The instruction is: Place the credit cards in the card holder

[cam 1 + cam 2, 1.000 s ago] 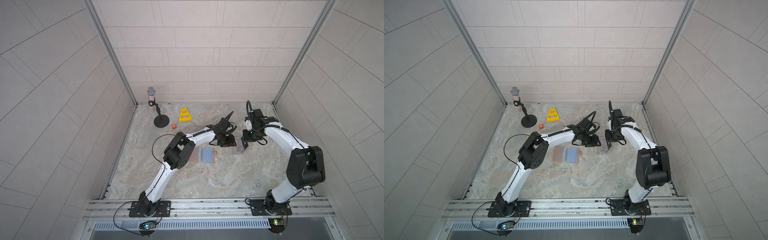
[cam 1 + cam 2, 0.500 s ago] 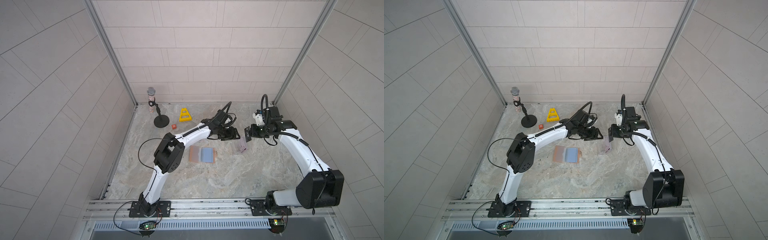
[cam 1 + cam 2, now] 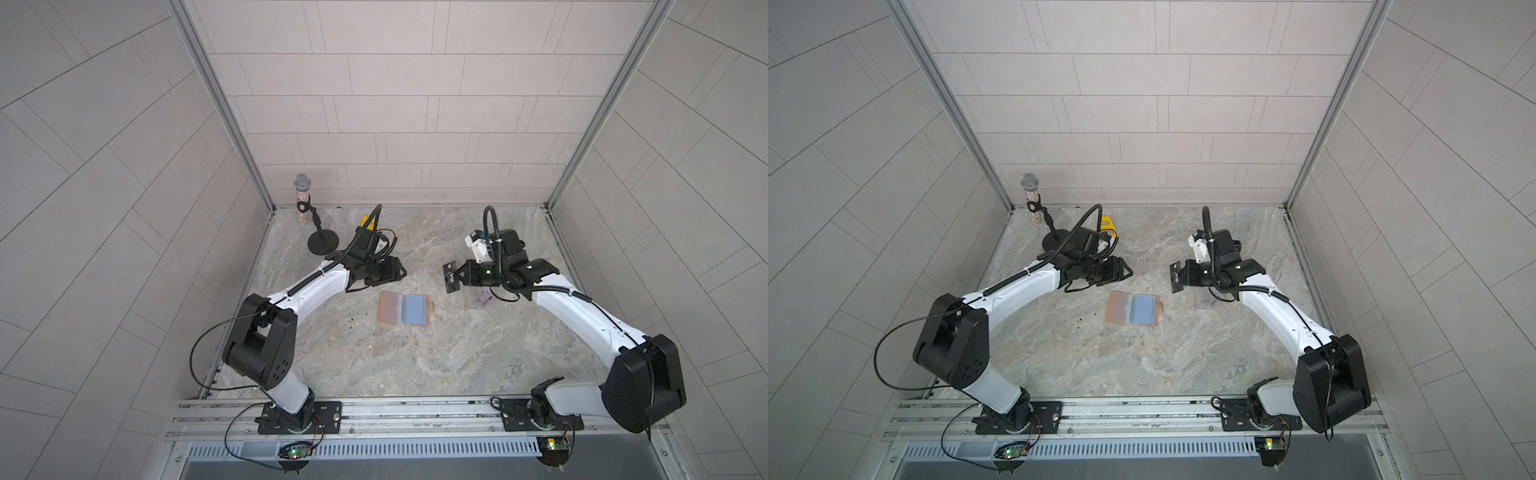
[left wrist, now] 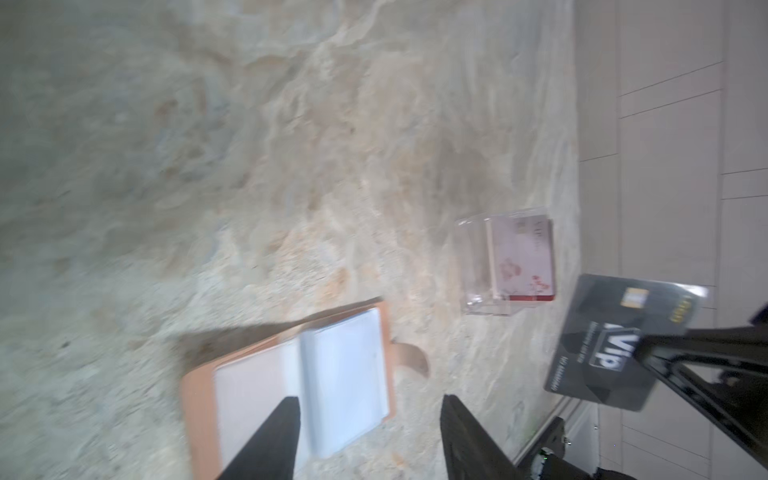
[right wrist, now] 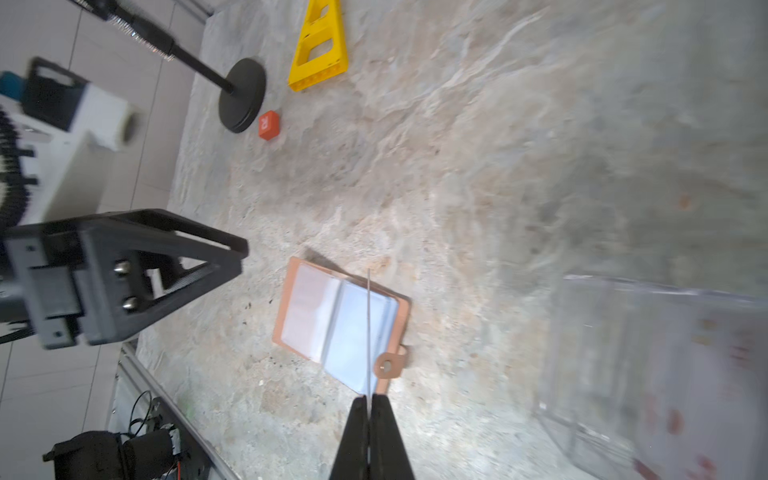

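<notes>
Right gripper [image 3: 459, 276]: I have it clamped on the black card [image 3: 451, 277], lifted clear of the desk [image 3: 415, 365].
Black card heading: it stands on edge, a narrow strip running far to near in both top views, its "VIP" face turned left toward my other arm.
Black card place: just right of and beyond the card holder [image 3: 403, 308], apart from it.
Card holder: lies open and flat mid-desk, long axis left to right, tan half left, blue-grey half right, snap tab [image 5: 390, 365] on its right edge.
Red cards [image 4: 523, 257]: upright in the clear box [image 3: 478, 298], right of the holder.
Left gripper [image 4: 369, 399]: jaws partly apart, holding nothing, beyond the holder's left end.
Surface: marbled beige desk.
Room: grey tiled walls [image 3: 374, 104] on three sides; microphone stand [image 3: 322, 245] far left.
</notes>
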